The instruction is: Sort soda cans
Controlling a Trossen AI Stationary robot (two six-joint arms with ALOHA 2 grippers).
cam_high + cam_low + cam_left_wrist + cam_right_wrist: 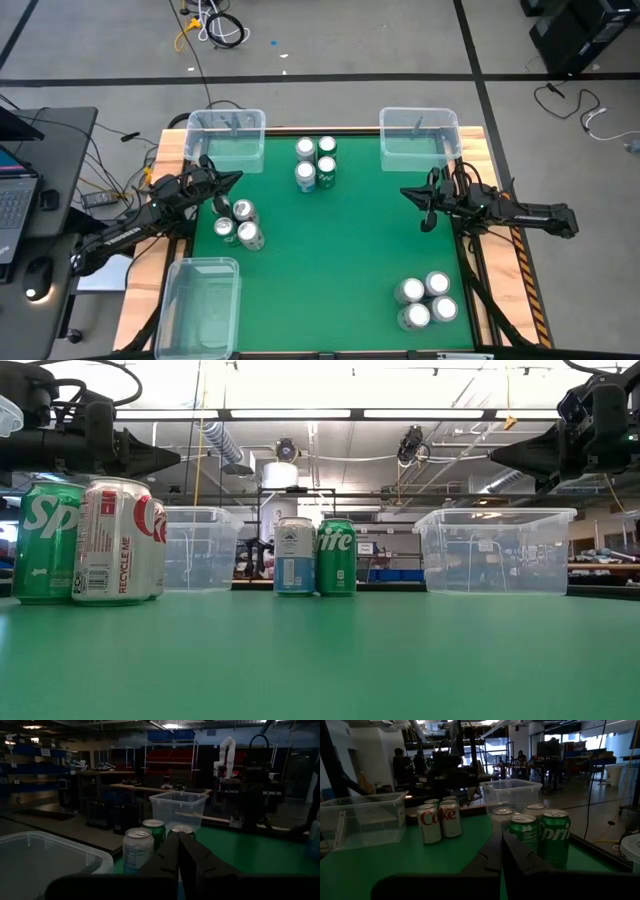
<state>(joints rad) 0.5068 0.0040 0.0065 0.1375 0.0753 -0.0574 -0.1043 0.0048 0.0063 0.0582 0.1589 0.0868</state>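
Soda cans [90,540] stand on green table [400,660], shelving behind.

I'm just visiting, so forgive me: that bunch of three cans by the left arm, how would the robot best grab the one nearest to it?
Probably from above, pinching the round sides just under the silver top. The nearest can stands upright and huddles against its two neighbours, so a sideways approach looks crowded. The left tool hangs shut just beside the group and would have to open first.
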